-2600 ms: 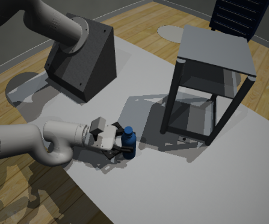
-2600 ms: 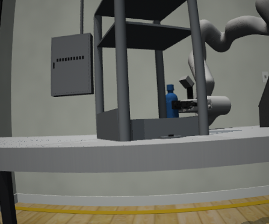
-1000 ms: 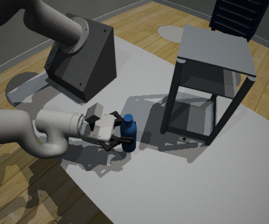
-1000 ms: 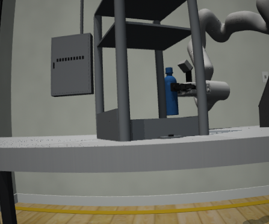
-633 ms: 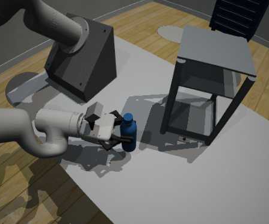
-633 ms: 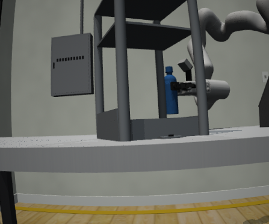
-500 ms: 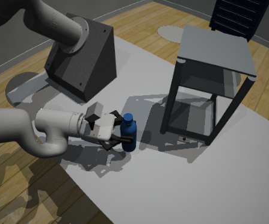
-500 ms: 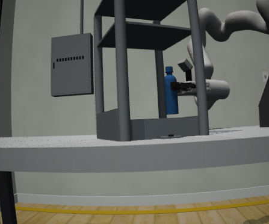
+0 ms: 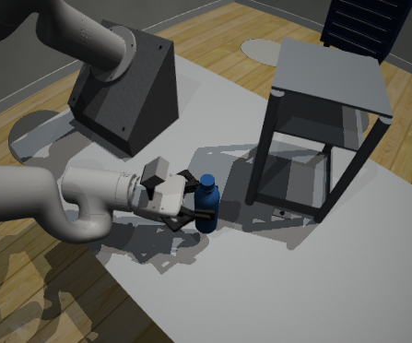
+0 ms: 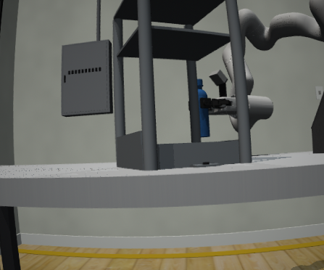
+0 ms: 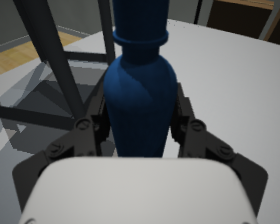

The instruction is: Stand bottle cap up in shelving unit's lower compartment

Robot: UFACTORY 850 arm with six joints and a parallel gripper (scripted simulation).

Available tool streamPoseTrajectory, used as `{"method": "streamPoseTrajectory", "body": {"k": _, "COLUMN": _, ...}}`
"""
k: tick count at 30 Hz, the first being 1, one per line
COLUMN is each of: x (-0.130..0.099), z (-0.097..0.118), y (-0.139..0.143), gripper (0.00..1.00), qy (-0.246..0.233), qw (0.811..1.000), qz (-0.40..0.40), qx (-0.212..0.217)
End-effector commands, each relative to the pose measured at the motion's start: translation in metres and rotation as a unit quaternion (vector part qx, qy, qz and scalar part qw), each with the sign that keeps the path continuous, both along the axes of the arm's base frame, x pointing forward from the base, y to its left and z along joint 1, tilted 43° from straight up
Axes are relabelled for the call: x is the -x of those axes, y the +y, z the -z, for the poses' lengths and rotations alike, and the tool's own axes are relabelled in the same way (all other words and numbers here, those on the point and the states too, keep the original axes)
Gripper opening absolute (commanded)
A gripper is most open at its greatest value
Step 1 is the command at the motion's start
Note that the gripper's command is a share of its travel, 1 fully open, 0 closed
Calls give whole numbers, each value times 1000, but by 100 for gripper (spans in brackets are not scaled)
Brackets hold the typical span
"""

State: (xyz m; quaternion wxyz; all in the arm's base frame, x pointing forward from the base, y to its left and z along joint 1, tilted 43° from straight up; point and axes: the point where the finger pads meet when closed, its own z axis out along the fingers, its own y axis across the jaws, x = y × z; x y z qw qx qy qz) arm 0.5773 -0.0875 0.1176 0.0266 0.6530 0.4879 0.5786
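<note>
The blue bottle (image 9: 206, 202) stands upright, cap up, in front of the shelving unit (image 9: 320, 134), a little to the left of its front posts. My gripper (image 9: 197, 199) is shut on the bottle's body from the side, one finger on each flank, as the wrist view shows (image 11: 139, 107). In the exterior view the bottle (image 10: 203, 109) shows through the unit's lower compartment (image 10: 177, 101), with its bottom edge above the level of the compartment floor. The bottle's base is hidden in the wrist view.
The arm's dark wedge-shaped mount (image 9: 126, 88) stands at the back left of the table. The unit's front posts (image 9: 263, 147) lie just right of the bottle. The table's near edge runs diagonally below the arm. A small dark fixing (image 9: 281, 213) sits at the unit's front foot.
</note>
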Motion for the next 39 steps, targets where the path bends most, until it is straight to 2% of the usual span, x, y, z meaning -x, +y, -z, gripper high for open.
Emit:
{"method": "streamPoseTrajectory", "body": {"k": 1, "x": -9, "z": 4, "y": 6, "gripper": 0, "qy": 0, "qw": 1000, "qz": 0, "qx": 0}}
{"method": "streamPoseTrajectory", "body": {"k": 39, "x": 0, "z": 13, "y": 15, "gripper": 0, "qy": 0, "qw": 1000, "qz": 0, "qx": 0}}
